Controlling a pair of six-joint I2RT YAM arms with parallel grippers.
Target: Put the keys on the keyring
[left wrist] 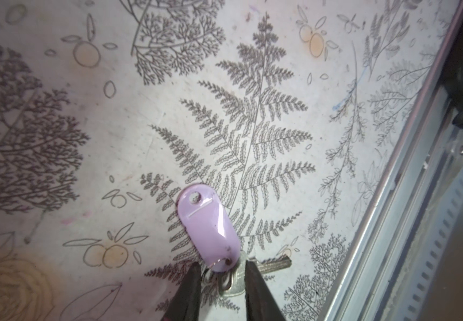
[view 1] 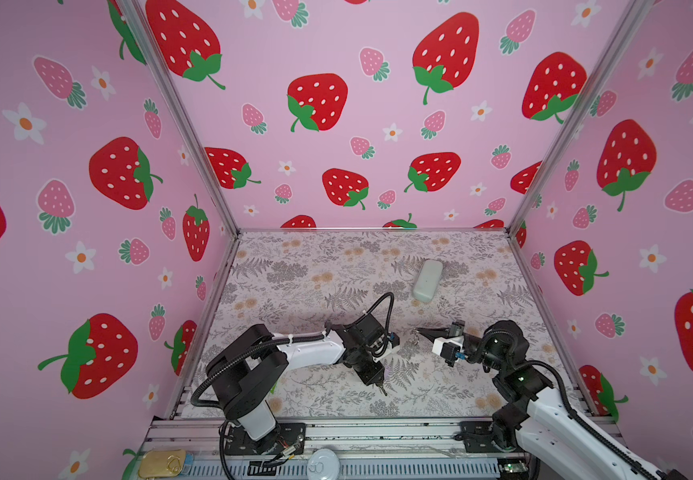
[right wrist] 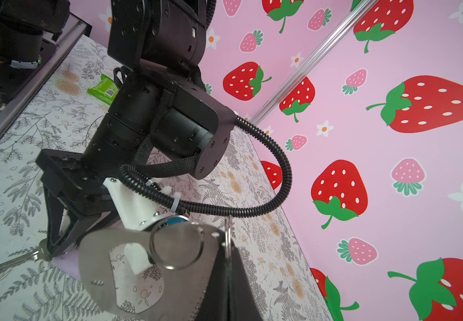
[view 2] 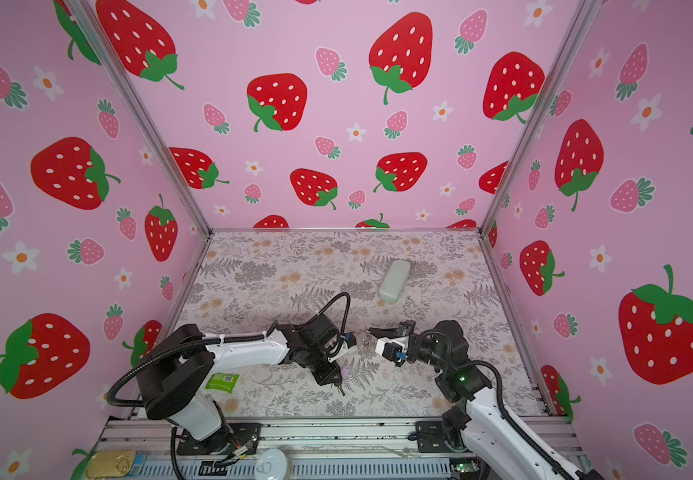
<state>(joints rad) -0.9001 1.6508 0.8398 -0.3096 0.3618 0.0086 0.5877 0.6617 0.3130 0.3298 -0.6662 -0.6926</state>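
Left pincer (left wrist: 222,265) stands narrowly parted, its black fingers (left wrist: 191,289) closing around the head of the small silver keys (left wrist: 209,228) with a lilac oval plastic tag. They lie on the fern-printed table (left wrist: 58,139), lower middle in both top views. Right pincer (right wrist: 229,258), closed tight, pinches the flat grey metal keyring (right wrist: 183,280) with its round split ring, just right of the left wrist. Farther back lies a pale grey-green oblong case (view 1: 428,280). A green packet (view 2: 222,381) lies beside the left arm.

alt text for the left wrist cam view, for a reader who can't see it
The left gripper is closing around the keys at the silver key's head, their lilac oval tag pointing out ahead over the fern-printed table. A metal rail runs along the table's edge.
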